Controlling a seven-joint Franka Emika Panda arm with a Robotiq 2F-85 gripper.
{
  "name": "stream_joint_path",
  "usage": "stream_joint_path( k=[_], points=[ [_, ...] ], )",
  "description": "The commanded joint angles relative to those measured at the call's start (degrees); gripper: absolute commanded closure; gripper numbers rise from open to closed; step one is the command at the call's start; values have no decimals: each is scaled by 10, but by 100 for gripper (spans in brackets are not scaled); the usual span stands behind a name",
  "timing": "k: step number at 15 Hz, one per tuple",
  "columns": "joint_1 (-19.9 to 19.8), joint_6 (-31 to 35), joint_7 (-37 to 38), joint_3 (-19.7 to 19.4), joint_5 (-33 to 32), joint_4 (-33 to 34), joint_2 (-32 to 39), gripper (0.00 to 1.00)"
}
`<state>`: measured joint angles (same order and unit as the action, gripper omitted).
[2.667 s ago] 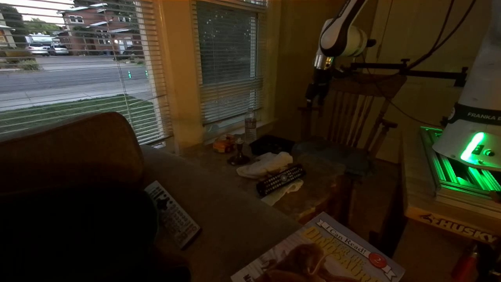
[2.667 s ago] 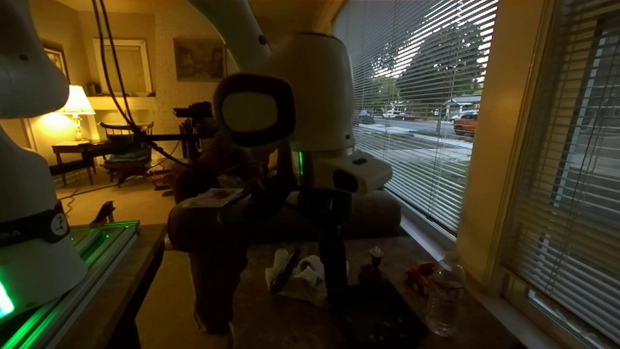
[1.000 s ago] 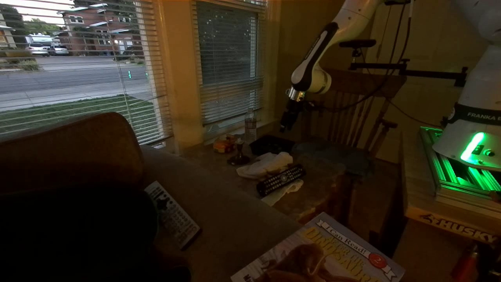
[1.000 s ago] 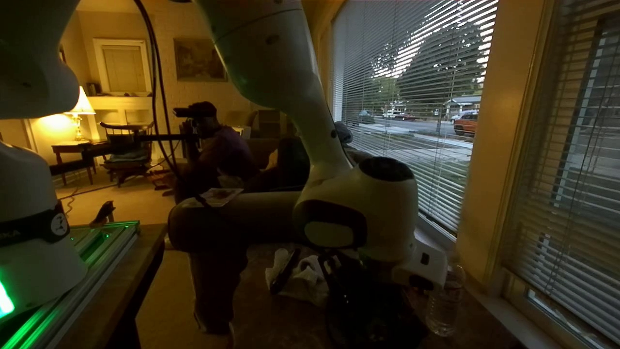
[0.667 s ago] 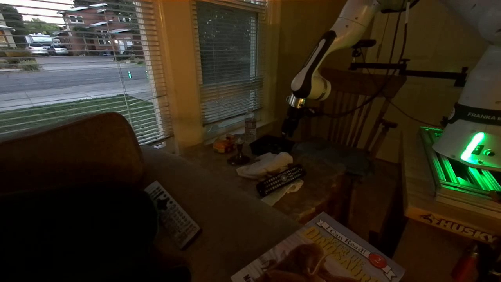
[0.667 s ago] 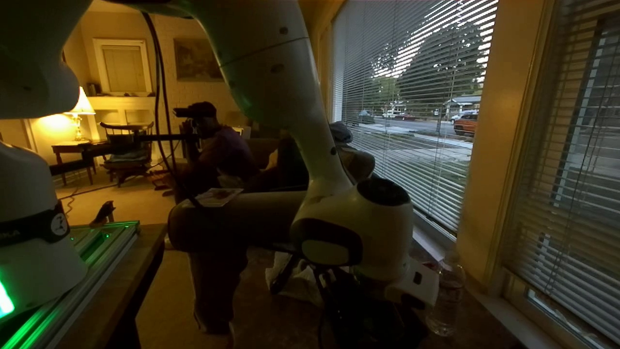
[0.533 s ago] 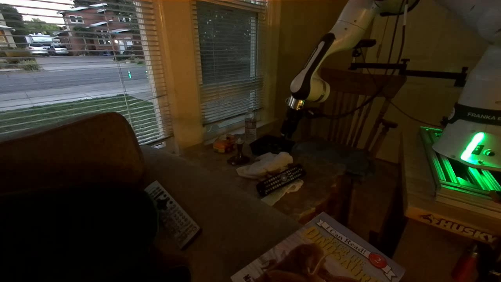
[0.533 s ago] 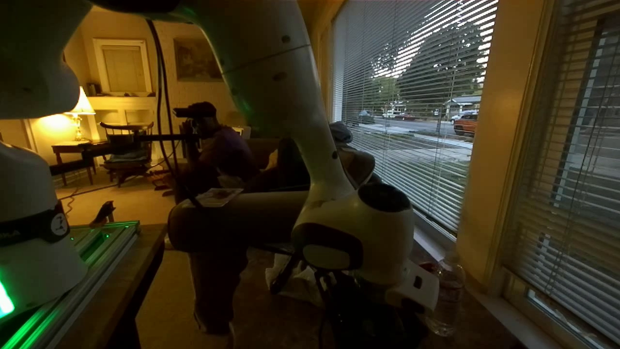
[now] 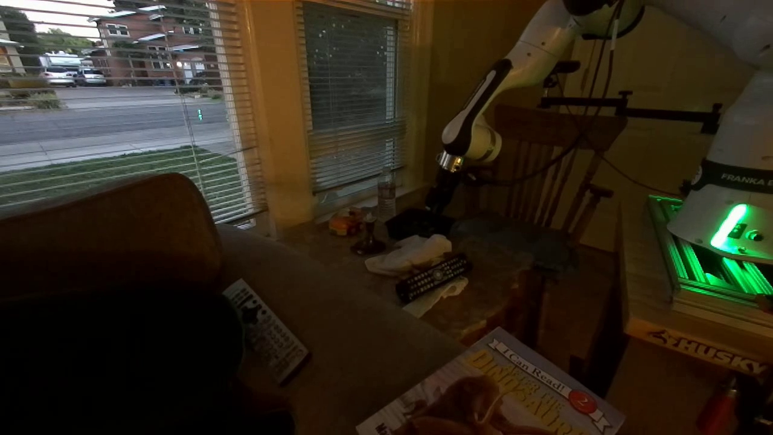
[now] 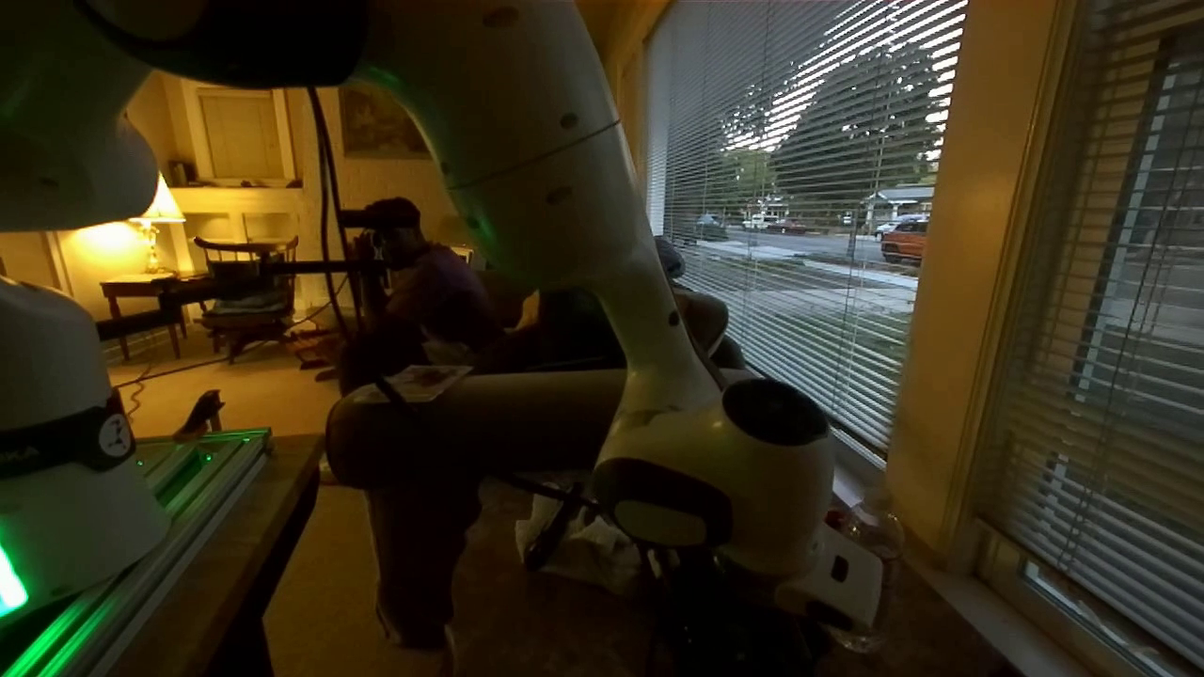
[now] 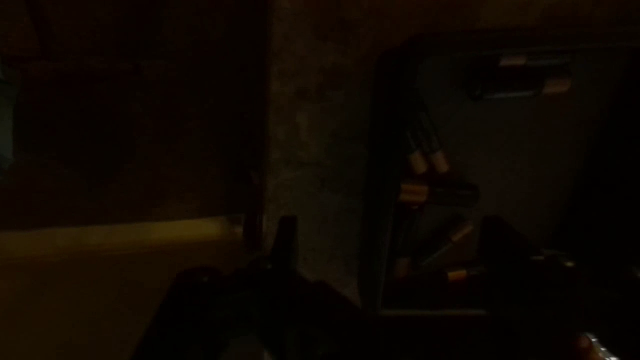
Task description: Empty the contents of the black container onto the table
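Note:
The black container (image 9: 403, 226) sits upright on the brown table (image 9: 483, 302) near the window, and it is very dark in the other exterior view. In the wrist view, the container's near side wall (image 11: 375, 200) and several black-and-copper batteries (image 11: 440, 194) inside show dimly. My gripper (image 11: 390, 225) is open: one finger (image 11: 286, 235) is over the table outside the wall, the other over the container's inside. The wall stands between them, and contact cannot be told. In an exterior view my gripper (image 9: 431, 206) points down at the container's rim.
A water bottle (image 9: 386, 196), an orange toy (image 9: 345, 223) and a dark candle holder (image 9: 368, 240) stand beside the container. A white cloth (image 9: 413, 252) and a black remote (image 9: 433, 278) lie in front. A wooden chair (image 9: 531, 163) stands behind the table.
My arm has come down from high above the table to the container's rim. In the last half second it shifts slightly toward the window. The container has not visibly moved.

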<state>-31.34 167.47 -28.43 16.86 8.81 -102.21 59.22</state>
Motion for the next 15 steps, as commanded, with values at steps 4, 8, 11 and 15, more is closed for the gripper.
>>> stream_joint_path(
  k=[4, 8, 11, 15],
  points=[
    [-5, -40, 14, 10, -10, 52, 24, 61],
    [0, -64, 18, 9, -1, 66, 28, 89],
    [2, -75, 25, 9, 5, 72, 29, 100],
    [9, -81, 37, 2, 7, 67, 19, 98]
  ],
)
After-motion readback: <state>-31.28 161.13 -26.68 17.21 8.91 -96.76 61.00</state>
